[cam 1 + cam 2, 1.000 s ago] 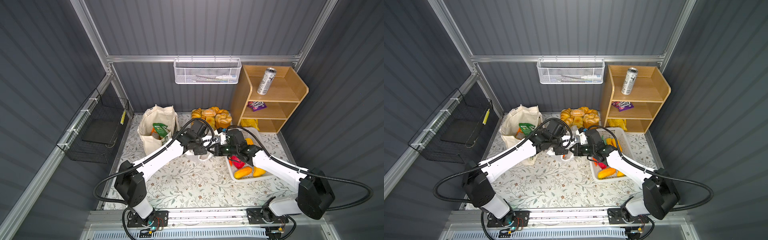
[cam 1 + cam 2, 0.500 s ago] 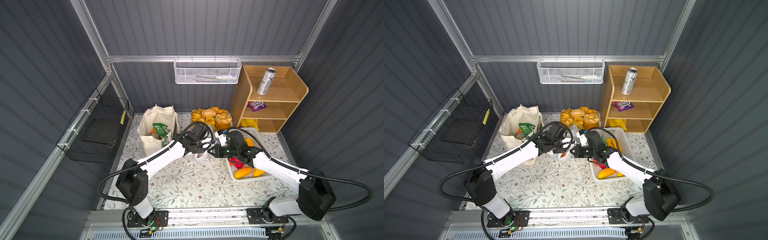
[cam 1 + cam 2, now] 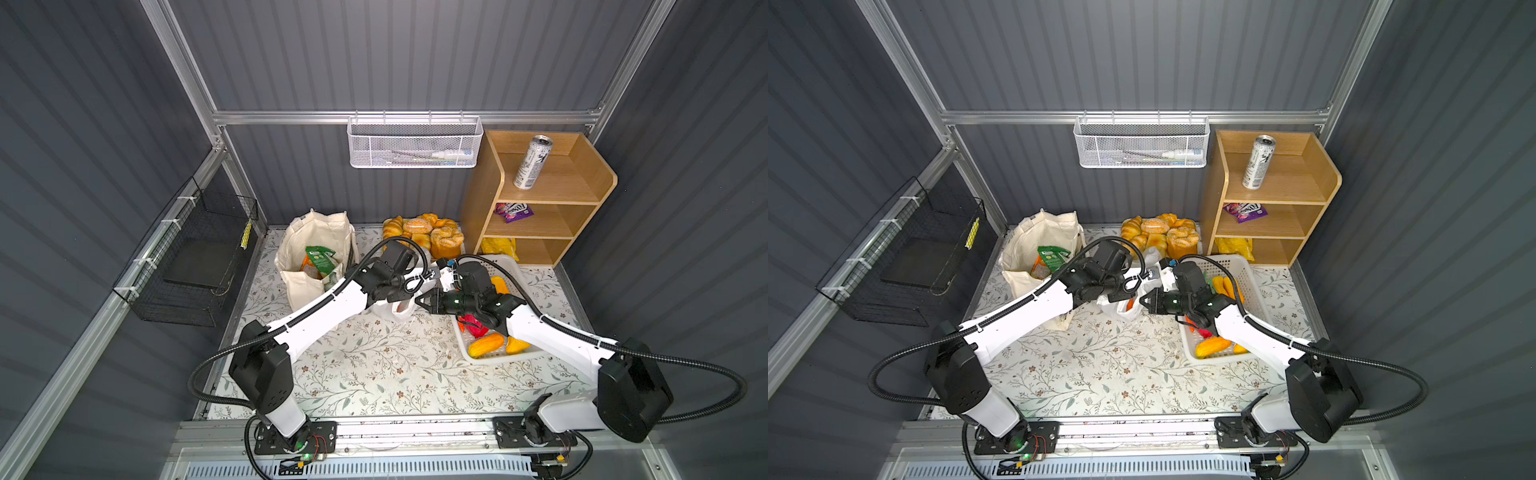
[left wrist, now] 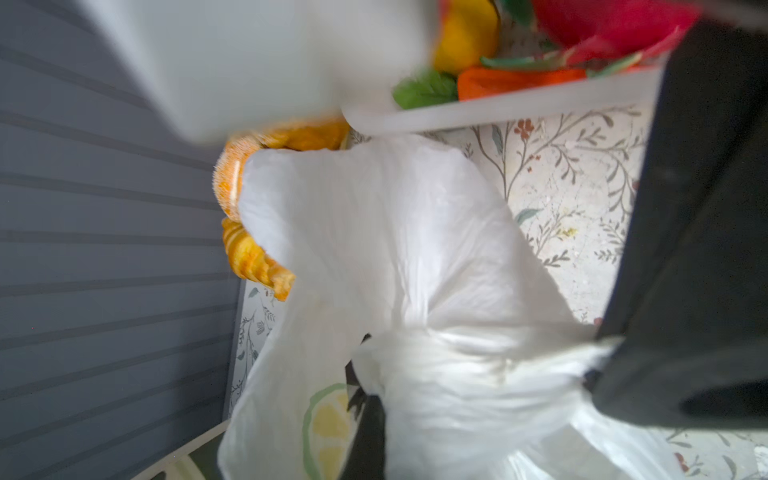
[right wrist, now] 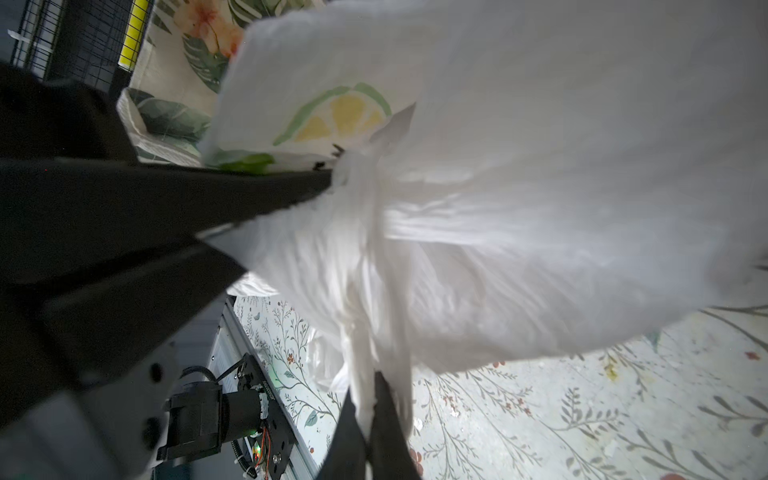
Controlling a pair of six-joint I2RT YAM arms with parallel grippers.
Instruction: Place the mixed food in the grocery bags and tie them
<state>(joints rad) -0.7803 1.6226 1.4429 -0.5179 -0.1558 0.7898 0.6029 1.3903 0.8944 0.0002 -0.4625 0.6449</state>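
The plastic bag [image 3: 394, 308] is thin, white, crinkled film with a lemon-slice print [image 5: 340, 112]. It sits in the middle of the flower-patterned table cover [image 3: 374, 365], between the canvas tote [image 3: 309, 286] and the white perforated basket [image 3: 498, 358]. We see its top gathered into a twisted strand [image 5: 368, 270], which runs from one gripper to the other. The right gripper [image 5: 371, 399] is closed and pinches the end of this strand. The left gripper [image 4: 363, 386] is also closed, on bunched film of the same bag. The soft cream tote stands open with a green packet [image 3: 320, 257] inside. The slim metal can [image 3: 533, 162] stands on its base on the top wooden shelf [image 3: 552, 187].
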